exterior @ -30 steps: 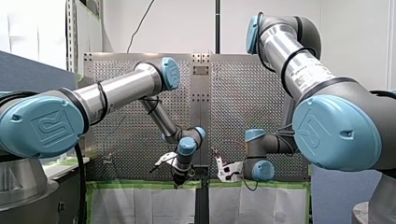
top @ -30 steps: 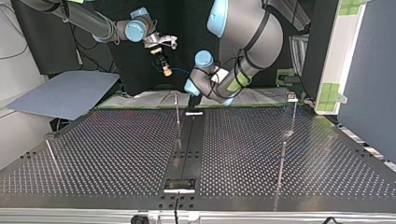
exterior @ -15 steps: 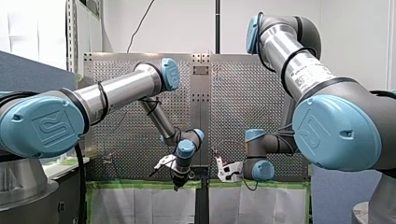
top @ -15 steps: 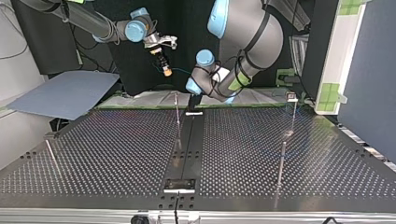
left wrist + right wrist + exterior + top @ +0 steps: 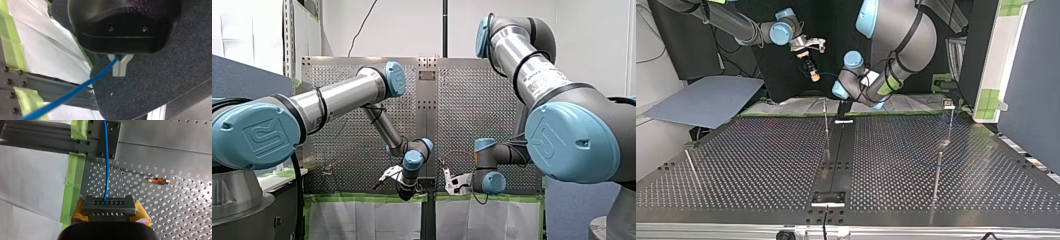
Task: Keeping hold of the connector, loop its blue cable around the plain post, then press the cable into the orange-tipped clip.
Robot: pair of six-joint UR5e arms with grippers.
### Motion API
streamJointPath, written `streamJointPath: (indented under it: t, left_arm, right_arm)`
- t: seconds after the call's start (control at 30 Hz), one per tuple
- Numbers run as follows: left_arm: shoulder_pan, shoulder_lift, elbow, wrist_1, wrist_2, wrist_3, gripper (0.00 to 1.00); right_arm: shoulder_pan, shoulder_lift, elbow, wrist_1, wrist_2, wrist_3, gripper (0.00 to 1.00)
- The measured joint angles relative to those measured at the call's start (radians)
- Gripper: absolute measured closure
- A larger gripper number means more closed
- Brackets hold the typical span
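Yellow pads [image 5: 78, 209] of my right gripper [image 5: 110, 213] clamp the connector [image 5: 109, 204], wrist bent down. My left gripper [image 5: 120, 68], arm folded low, pinches the blue cable [image 5: 75, 91].

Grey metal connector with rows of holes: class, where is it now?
In the right wrist view, the grey metal connector sits between my right gripper's yellow pads, its blue cable running ahead over the perforated panel.

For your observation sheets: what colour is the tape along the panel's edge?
Green; the tape shows best in the right wrist view.
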Motion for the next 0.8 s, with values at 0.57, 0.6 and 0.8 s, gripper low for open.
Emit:
streamJointPath:
  t: [0.57, 0.6, 0.8]
  left_arm:
    - [-0.017, 0.058, -0.051, 0.133, 0.001, -0.054, 1.0]
    - [-0.016, 0.066, -0.06, 0.142, 0.001, -0.058, 1.0]
    - [-0.023, 0.117, -0.117, 0.2, -0.012, -0.092, 1.0]
  right_arm:
    - [-0.02, 0.0, -0.01, 0.024, 0.028, 0.008, 1.0]
    - [-0.022, 0.0, -0.012, 0.027, 0.029, 0.008, 1.0]
    - [-0.037, 0.0, -0.019, 0.048, 0.033, 0.014, 1.0]
